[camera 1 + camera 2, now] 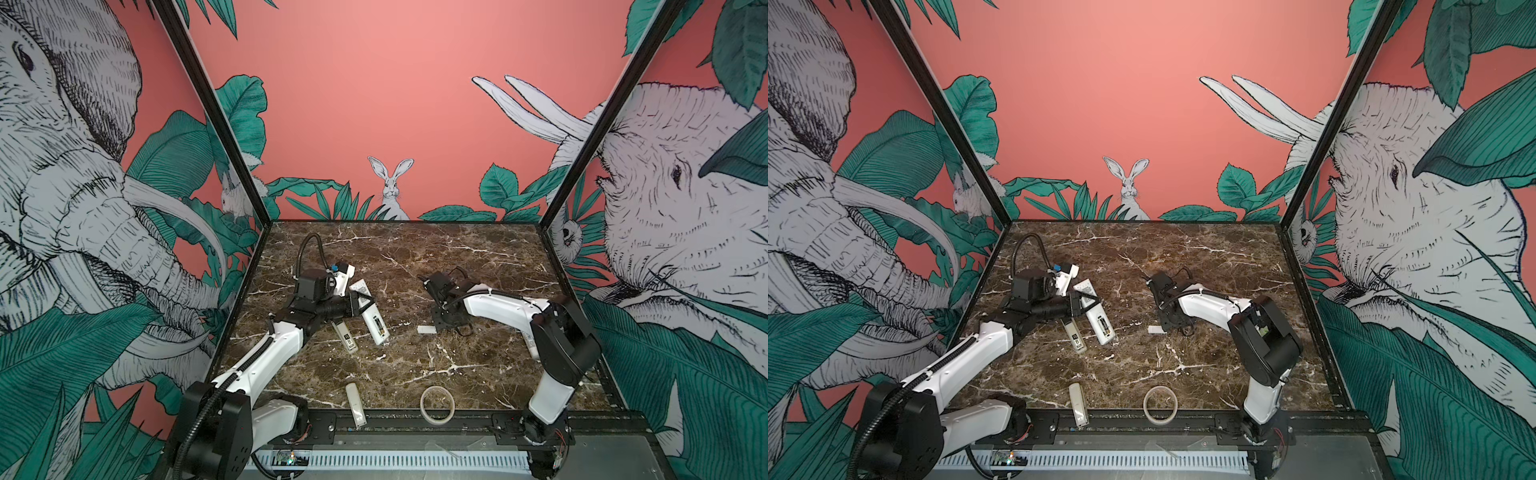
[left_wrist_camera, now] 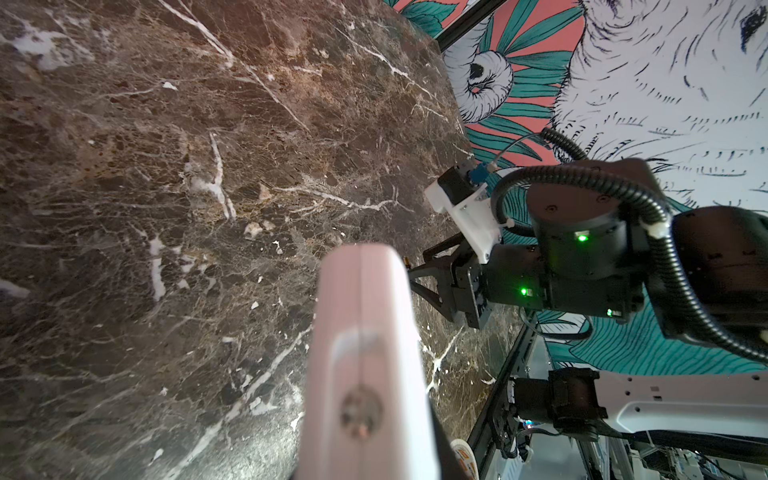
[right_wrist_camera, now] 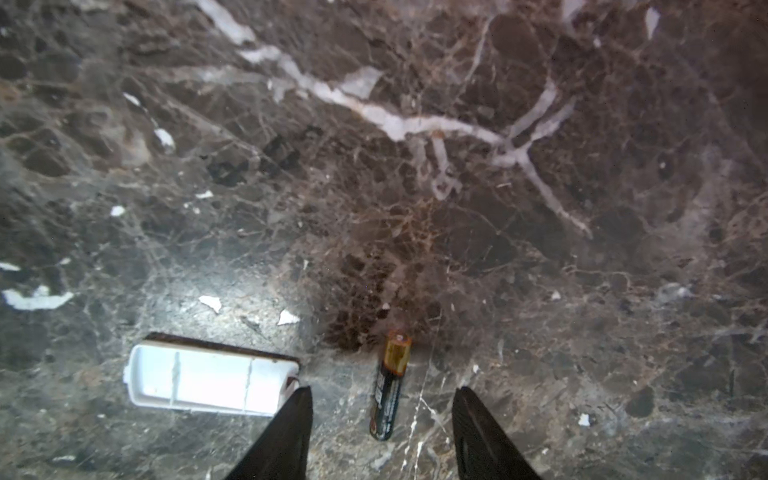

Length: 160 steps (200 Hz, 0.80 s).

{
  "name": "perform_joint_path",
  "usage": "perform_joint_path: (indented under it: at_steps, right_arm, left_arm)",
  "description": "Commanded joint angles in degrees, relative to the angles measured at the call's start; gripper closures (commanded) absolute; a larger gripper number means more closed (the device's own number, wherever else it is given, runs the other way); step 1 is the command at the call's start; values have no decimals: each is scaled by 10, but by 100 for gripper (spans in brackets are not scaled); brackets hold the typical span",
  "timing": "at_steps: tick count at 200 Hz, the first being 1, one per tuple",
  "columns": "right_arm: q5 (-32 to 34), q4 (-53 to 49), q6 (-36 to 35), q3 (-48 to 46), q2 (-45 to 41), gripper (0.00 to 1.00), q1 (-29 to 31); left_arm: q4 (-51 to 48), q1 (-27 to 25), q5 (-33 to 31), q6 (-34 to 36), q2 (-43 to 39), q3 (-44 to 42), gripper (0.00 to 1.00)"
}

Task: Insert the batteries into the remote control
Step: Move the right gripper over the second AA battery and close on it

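closest to the lens, in the lower middle of the left wrist view, is the blurred white end of the remote control (image 2: 365, 332). in both top views it sits in the left middle of the picture, back side up with the battery bay open. the left gripper (image 1: 365, 302) is clamped across it. i judge this body light, stiff and smooth, so a hold on the long edges suits it.

smaller, at the lower left of the right wrist view, the battery cover (image 3: 208, 376) lies inner side up. smallest is the battery (image 3: 390, 374), flat on the marble table (image 3: 540, 208) between the spread tips of the right gripper (image 3: 382, 392), which do not touch it. it looks light, hard and round, so it may roll or slip. better to pinch the dark jacket at mid-length and leave both ends free.
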Motion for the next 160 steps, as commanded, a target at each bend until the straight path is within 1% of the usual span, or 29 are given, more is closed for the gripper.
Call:
perform_joint_path:
  at_steps: [1, 15, 53, 94, 124, 160]
  right_arm:
    - [-17, 14, 15, -10, 3, 55, -12]
    - [-21, 23, 15, -16, 7, 59, -16]
    - [-29, 26, 9, -9, 27, 68, -20]
    - [-26, 33, 10, -9, 36, 74, -20]
    - [-30, 37, 10, -8, 36, 82, -20]
    - [-42, 39, -8, -4, 26, 84, -20]
  left_arm:
    - [1, -1, 1, 7, -19, -7, 100]
    - [2, -1, 2, 7, -17, -7, 100]
    - [5, -1, 3, 6, -14, -5, 100]
    - [4, -1, 2, 6, -16, -6, 100]
    - [4, -1, 5, 5, -15, -5, 100]
    - [4, -1, 4, 4, -12, -4, 100]
